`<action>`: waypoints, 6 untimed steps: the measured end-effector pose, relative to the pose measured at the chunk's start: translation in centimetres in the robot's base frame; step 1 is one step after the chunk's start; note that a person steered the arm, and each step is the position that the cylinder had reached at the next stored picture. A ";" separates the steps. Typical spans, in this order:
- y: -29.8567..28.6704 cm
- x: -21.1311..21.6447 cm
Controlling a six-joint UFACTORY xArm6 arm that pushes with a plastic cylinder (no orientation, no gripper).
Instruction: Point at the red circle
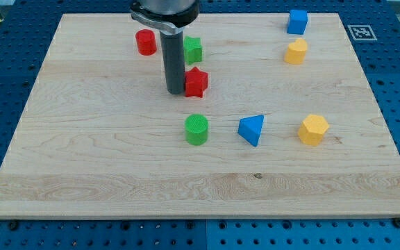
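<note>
The red circle (146, 42), a short red cylinder, stands near the view's top, left of centre on the wooden board (82, 160). My tip (175, 92) is the lower end of a dark rod that comes down from the view's top. It rests on the board below and to the right of the red circle, clearly apart from it. The tip sits right beside the left side of a red star block (196, 82), touching or nearly touching it.
A green block (194, 49) sits just right of the rod. A green cylinder (196, 129), a blue triangle (252, 129) and a yellow hexagon (314, 129) lie in a row lower down. A blue block (297, 21) and a yellow block (296, 51) are at the top right.
</note>
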State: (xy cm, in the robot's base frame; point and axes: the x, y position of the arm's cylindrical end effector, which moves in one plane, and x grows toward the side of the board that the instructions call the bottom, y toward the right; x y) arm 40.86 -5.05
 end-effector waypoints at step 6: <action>-3.8 -11.0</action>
